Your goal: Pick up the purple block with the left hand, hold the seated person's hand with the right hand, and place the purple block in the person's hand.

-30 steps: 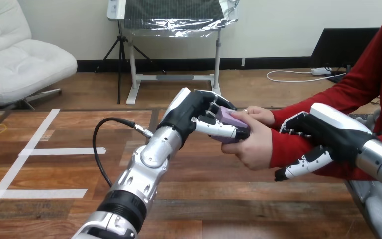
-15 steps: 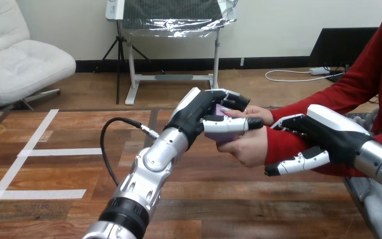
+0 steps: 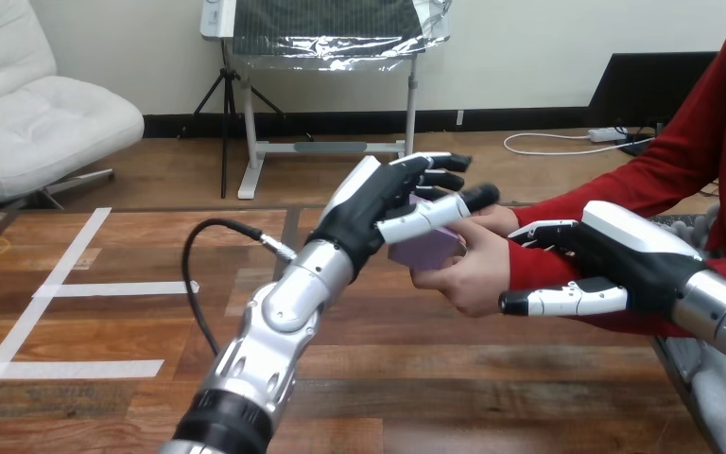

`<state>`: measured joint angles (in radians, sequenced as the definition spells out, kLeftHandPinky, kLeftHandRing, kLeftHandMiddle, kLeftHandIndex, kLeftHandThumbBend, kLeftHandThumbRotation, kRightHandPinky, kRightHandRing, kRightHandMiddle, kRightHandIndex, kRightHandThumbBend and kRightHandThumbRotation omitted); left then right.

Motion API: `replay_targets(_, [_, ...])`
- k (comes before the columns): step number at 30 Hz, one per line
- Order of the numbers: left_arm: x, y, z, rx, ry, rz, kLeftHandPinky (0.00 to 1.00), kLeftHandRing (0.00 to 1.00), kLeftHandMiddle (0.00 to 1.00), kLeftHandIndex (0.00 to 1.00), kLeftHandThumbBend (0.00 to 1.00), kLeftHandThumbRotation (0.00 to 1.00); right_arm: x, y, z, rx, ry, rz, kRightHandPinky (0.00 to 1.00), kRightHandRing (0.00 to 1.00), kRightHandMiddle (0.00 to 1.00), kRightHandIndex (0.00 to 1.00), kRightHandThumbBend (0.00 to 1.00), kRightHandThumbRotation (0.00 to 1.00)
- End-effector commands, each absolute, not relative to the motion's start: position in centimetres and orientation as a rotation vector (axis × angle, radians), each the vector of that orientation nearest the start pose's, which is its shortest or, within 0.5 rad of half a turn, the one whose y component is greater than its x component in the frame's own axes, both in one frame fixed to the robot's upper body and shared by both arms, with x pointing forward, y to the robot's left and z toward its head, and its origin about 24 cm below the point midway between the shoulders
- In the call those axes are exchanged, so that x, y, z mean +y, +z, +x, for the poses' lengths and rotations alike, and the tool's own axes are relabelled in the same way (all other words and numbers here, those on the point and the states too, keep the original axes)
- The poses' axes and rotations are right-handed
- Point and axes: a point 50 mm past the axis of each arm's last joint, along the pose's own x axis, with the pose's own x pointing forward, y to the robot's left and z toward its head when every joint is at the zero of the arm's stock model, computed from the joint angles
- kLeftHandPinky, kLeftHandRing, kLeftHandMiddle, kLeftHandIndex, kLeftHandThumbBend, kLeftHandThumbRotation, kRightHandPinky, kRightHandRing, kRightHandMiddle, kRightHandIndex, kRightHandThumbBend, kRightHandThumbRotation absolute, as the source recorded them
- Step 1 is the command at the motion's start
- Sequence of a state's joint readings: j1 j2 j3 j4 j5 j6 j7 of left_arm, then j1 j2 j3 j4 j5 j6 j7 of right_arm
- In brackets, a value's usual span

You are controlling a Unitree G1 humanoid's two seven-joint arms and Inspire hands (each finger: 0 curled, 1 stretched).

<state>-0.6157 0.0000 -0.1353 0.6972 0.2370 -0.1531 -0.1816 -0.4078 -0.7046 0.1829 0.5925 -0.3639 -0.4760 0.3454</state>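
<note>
**Block in person's hand, left hand open over it**

The table point(image 3: 104, 331) lay below everything, nothing resting on it near the hands. The left arm point(image 3: 274, 322) reached up and right from the bottom edge toward the person. The right hand point(image 3: 624, 260) sat against the red sleeve at the person's wrist. I cannot tell whether it gripped the wrist or only lay beside it.

The person's hand point(image 3: 468, 274) was palm-up between the two robot hands, cupping the block from below. The left hand point(image 3: 378, 203) was open, fingers straight and pointing right, thumb stretched over the block's top. Whether the thumb touched the block is unclear.

The block point(image 3: 423, 250) lay in the person's palm, just below and right of the left palm. Its long side seemed to run across the view toward the wrist.

The left hand was much the nearer one; the right was well apart from the block. Placement looked about done. The likely next move was the left hand clearing up and left, away from the block.
</note>
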Motion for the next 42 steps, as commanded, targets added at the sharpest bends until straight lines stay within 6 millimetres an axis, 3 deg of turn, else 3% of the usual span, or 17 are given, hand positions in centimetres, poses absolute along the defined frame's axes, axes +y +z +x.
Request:
replay_targets(1, [7.5, 8.4, 34.8, -0.137, -0.456, 0.364, 0.82, 0.81, 0.8, 0.82, 0.91, 0.99, -25.1, 9.4, 31.5, -0.085, 0.48, -1.093, 0.6, 0.75, 0.79, 0.82, 1.0, 1.0])
replay_targets(19, [9.2, 8.3, 33.5, -0.172, -0.416, 0.347, 0.87, 0.85, 0.85, 0.83, 0.91, 1.0, -25.6, 9.1, 31.2, -0.049, 0.487, -1.074, 0.64, 0.81, 0.86, 0.89, 1.0, 1.0])
replay_targets(33, [10.6, 7.4, 32.1, -0.221, -0.312, 0.294, 0.83, 0.82, 0.82, 0.78, 0.84, 1.0, -25.4, 9.2, 30.5, -0.15, 0.363, -0.952, 0.89, 0.87, 0.91, 0.93, 1.0, 1.0])
replay_targets(42, [11.7, 7.3, 30.2, -0.33, -0.243, 0.276, 0.74, 0.8, 0.8, 0.76, 0.73, 0.95, -24.9, 9.0, 29.3, -0.243, 0.242, -0.812, 0.92, 0.91, 0.93, 0.95, 1.0, 1.0])
